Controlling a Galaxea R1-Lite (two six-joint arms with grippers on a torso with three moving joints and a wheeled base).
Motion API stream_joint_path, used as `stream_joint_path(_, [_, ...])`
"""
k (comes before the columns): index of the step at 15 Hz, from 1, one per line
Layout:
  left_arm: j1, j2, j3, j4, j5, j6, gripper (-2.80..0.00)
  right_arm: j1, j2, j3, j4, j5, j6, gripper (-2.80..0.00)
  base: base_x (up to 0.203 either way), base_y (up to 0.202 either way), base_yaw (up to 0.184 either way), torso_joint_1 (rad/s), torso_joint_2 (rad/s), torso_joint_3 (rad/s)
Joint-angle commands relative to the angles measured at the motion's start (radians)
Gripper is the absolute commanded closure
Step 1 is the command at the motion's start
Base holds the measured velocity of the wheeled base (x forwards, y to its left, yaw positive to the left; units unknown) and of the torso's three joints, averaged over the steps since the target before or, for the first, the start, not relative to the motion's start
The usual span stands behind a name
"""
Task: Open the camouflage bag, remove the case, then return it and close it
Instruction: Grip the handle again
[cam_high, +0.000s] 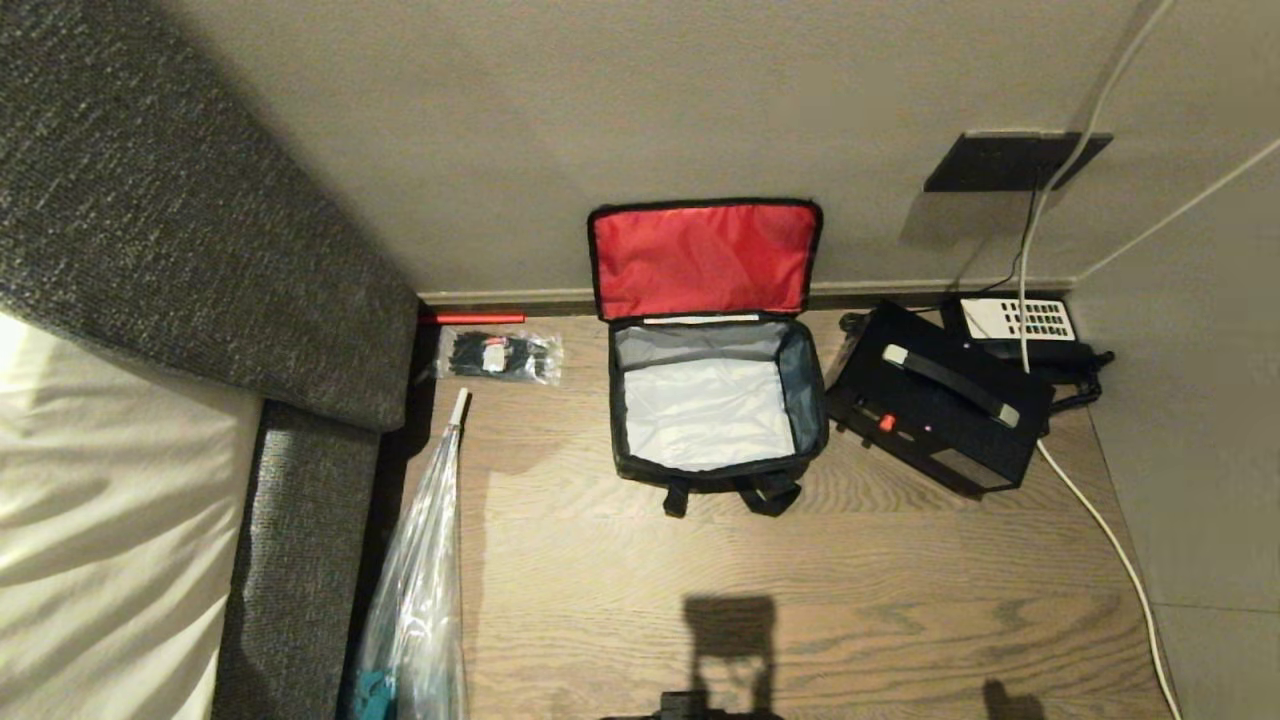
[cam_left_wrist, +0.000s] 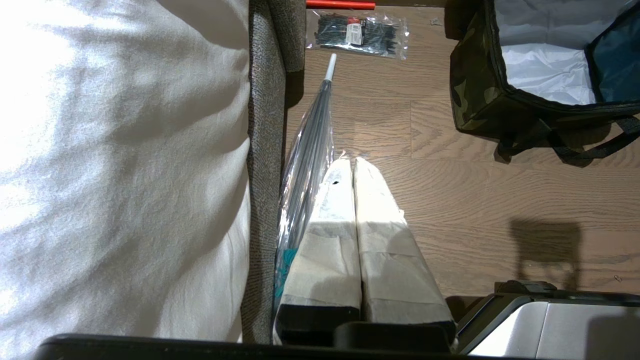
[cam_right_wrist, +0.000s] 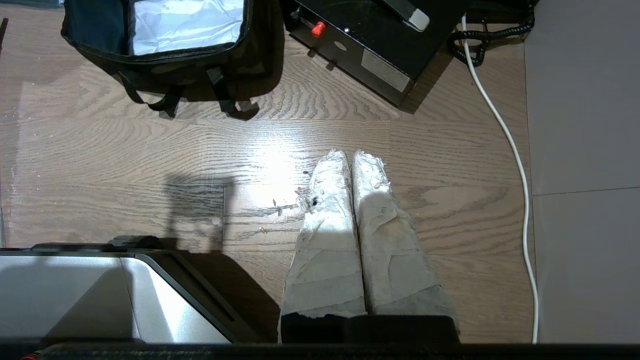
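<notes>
Bag (cam_high: 715, 400) centre frame, lid open, empty; case (cam_high: 935, 410) just right. My left gripper (cam_left_wrist: 353, 165) and right gripper (cam_right_wrist: 350, 157) clenched, holding nothing.

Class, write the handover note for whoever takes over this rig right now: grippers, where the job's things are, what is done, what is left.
Left gripper: shut, empty, parked above the floor beside the sofa edge.
Right gripper: shut, empty, parked above bare floor in front of the case.
Camouflage bag: on the floor by the wall, lid open and leaning on the wall, inside empty.
Case: out, on the floor to the bag's right, handle up, in front of the telephone.
Done: bag opened, case removed.
Left: return the case, close the lid.
</notes>
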Motion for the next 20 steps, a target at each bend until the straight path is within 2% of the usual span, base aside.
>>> stream_joint_path(1, [0.001, -0.002, 0.002, 0.000, 0.000, 0.000, 0.00, 0.000, 0.003, 0.000, 0.000, 0.000, -0.001, 0.00, 0.000, 0.000, 0.000, 0.000, 0.00, 0.000])
stream_joint_path(20, [0.001, -0.002, 0.002, 0.000, 0.000, 0.000, 0.00, 0.000, 0.003, 0.000, 0.000, 0.000, -0.001, 0.00, 0.000, 0.000, 0.000, 0.000, 0.00, 0.000])
